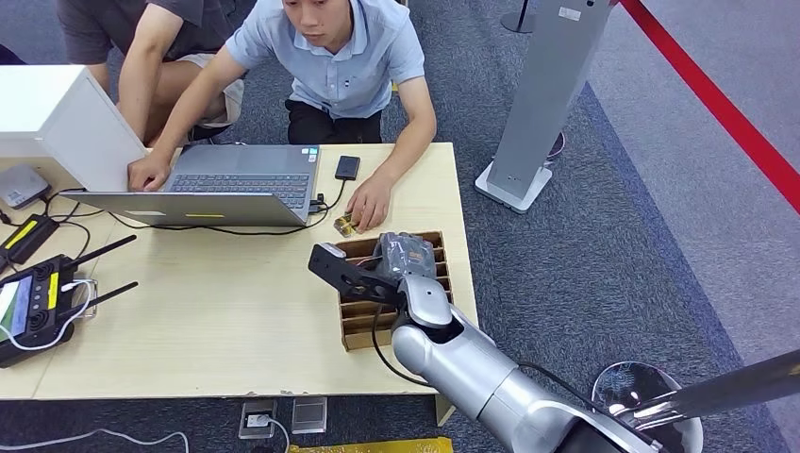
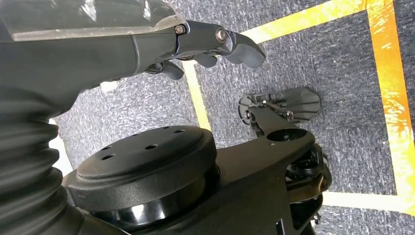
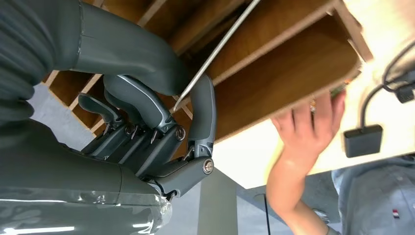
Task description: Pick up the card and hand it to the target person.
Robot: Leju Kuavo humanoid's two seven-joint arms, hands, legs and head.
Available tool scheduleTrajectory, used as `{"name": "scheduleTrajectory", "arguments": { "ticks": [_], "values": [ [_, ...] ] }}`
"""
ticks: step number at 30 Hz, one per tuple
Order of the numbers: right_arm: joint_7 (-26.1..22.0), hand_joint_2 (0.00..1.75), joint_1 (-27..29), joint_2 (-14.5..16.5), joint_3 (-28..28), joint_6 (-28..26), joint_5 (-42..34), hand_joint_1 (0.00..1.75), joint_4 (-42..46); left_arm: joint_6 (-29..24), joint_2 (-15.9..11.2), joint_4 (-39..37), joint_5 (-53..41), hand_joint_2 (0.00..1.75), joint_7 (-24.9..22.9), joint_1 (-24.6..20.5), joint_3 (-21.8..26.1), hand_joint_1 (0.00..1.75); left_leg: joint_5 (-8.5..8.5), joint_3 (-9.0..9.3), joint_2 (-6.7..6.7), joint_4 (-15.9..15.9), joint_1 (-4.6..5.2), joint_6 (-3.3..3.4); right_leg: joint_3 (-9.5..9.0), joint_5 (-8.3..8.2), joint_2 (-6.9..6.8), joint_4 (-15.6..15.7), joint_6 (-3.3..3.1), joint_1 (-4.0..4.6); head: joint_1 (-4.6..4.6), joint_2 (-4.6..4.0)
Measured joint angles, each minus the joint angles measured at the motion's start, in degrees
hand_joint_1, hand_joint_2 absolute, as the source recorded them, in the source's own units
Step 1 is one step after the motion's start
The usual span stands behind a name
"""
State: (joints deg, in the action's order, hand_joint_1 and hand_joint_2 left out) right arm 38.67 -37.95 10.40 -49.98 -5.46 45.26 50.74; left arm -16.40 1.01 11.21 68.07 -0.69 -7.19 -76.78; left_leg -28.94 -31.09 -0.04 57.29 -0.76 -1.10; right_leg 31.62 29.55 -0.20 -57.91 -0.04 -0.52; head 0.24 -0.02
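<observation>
No text, label or number is legible on anything here.

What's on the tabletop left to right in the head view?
Black remote controller with antennas → open grey laptop → small black phone-like device → brown slotted wooden card rack, with the robot's right hand over it.

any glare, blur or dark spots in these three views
Head view: sharp, evenly lit, glare on the right arm. Right wrist view: table blown out white, wooden organizer dim, person's hand slightly soft. Left wrist view: floor tape crisp, nearby black robot parts in shadow.
</observation>
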Motion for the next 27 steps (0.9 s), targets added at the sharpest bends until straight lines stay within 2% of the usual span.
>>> {"name": "scheduleTrajectory", "arguments": {
  "ticks": [4, 16, 22, 27],
  "values": [
    [-0.1, 1.75, 0.2, -0.8, -0.2, -1.3, -2.1, 1.75, 3.4, 0.0, 0.0, 0.0, 0.9, 1.75, 0.2, 0.2, 0.0, 0.0, 0.0, -0.02, 0.0, 0.0, 0.0, 0.0, 0.04, 0.0, 0.01, 0.0, 0.0, 0.0, 0.01, 0.0],
    [1.2, 1.75, 1.2, -6.4, 0.1, -1.7, -5.3, 1.75, 24.2, -0.4, 0.0, 0.0, 2.7, 1.75, 1.1, 0.7, 0.1, 0.0, 0.0, -0.02, 0.01, 0.0, 0.0, 0.0, 0.04, 0.0, 0.02, 0.0, 0.0, 0.0, 0.03, 0.0],
    [1.2, 1.75, 1.3, -7.9, 0.3, -2.1, -6.3, 1.75, 28.7, -0.5, 0.0, 0.0, 2.7, 1.75, 0.8, 0.7, 0.1, 0.0, 0.0, -0.04, 0.01, 0.0, 0.0, 0.0, 0.04, 0.0, 0.01, 0.0, 0.0, 0.0, 0.01, 0.0],
    [1.1, 1.75, 0.1, -8.6, 0.7, -2.5, -8.1, 1.75, 28.9, -0.4, 0.0, 0.0, 2.4, 1.75, 0.7, 0.7, 0.1, 0.0, 0.0, -0.06, 0.01, 0.0, 0.0, 0.0, 0.04, 0.0, 0.01, 0.0, 0.0, 0.0, 0.06, 0.0]
  ]
}}
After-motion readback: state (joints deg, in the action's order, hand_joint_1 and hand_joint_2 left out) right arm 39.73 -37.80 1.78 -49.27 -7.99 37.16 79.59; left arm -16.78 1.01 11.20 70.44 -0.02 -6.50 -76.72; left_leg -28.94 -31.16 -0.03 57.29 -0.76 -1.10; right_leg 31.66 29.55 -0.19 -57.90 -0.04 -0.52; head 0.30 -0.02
